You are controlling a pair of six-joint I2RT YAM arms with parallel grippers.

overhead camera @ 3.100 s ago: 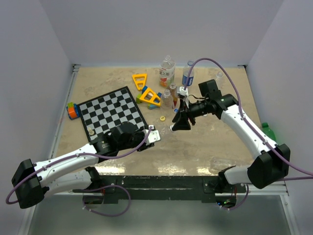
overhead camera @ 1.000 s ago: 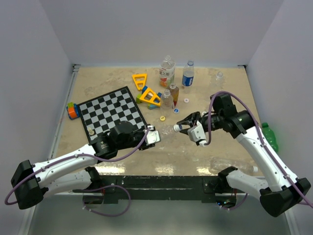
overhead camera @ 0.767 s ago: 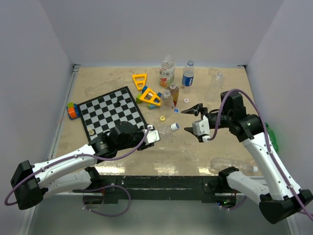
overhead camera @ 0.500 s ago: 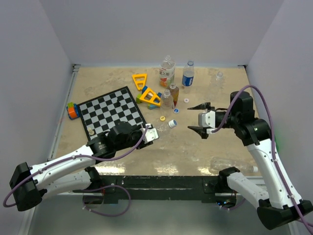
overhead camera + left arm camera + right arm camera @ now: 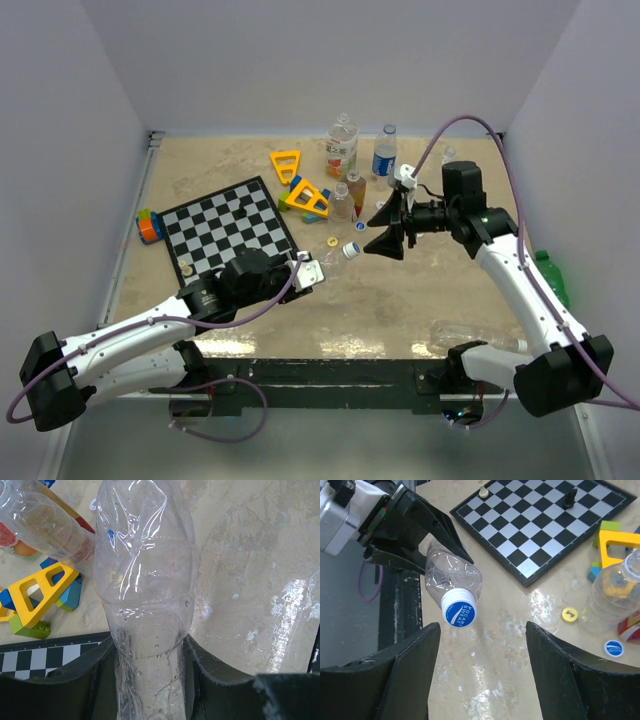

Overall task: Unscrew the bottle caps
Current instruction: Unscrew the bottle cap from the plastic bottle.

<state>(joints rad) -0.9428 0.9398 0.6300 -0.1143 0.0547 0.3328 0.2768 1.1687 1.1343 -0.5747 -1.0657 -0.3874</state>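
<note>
We grip a clear bottle (image 5: 145,580) in our left fingers (image 5: 65,690); our right fingers (image 5: 565,680) stand open, facing its blue-and-white cap (image 5: 459,613).

The bottle (image 5: 145,580) is clear, its cap (image 5: 459,611) blue-and-white, the chessboard (image 5: 230,238) black-and-white checked, one block (image 5: 148,230) seemingly orange.

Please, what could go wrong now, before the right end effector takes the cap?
1. The cap sits off-centre ahead of the open right end effector, so the grip may slip off it when closing.
2. The left end effector holds the thin bottle by its body; it could twist or crumple when the cap is turned.
</note>
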